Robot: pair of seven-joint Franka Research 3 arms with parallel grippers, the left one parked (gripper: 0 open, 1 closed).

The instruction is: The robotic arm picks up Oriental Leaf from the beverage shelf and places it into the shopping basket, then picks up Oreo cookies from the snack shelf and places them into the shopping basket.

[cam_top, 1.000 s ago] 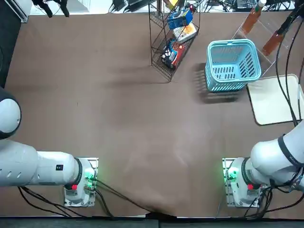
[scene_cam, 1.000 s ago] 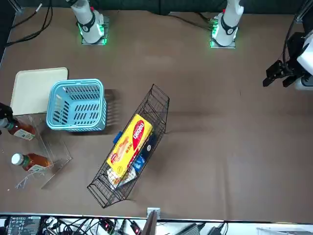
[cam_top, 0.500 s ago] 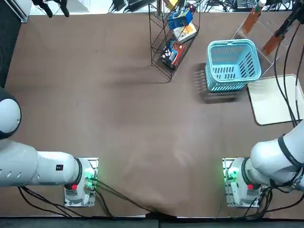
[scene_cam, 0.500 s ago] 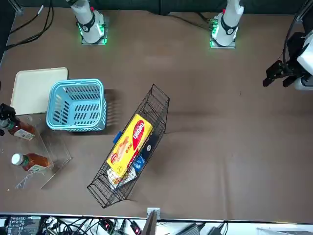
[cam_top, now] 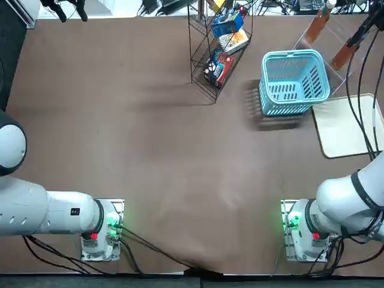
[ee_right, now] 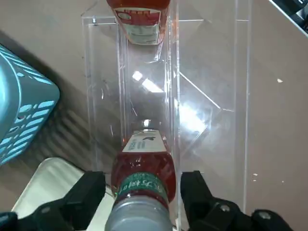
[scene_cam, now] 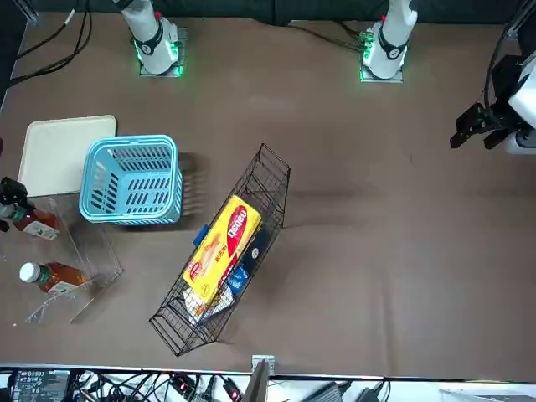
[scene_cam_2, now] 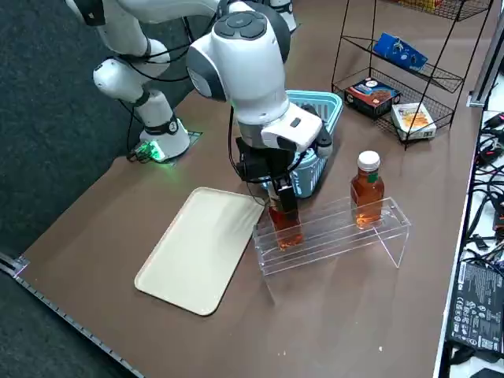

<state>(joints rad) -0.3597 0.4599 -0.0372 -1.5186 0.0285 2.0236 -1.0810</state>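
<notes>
The right gripper (ee_right: 143, 179) is held unclenched — tea bottle (ee_right: 144, 166) between its fingers — presumably so the neck can be clasped.

From my overhead feed I see a matte brown tabletop (cam_top: 168, 132) with soft shadows across it and a pale metallic rail along one edge. Beyond that rail, on the front view, I make out a white surface (scene_cam: 435, 390) strewn with dark cables (scene_cam: 126, 385) and electronics. My side view shows dark grey, carpet-like floor (scene_cam_2: 47, 157) past the table, bordered by a slotted metal strip (scene_cam_2: 79, 327).
</notes>
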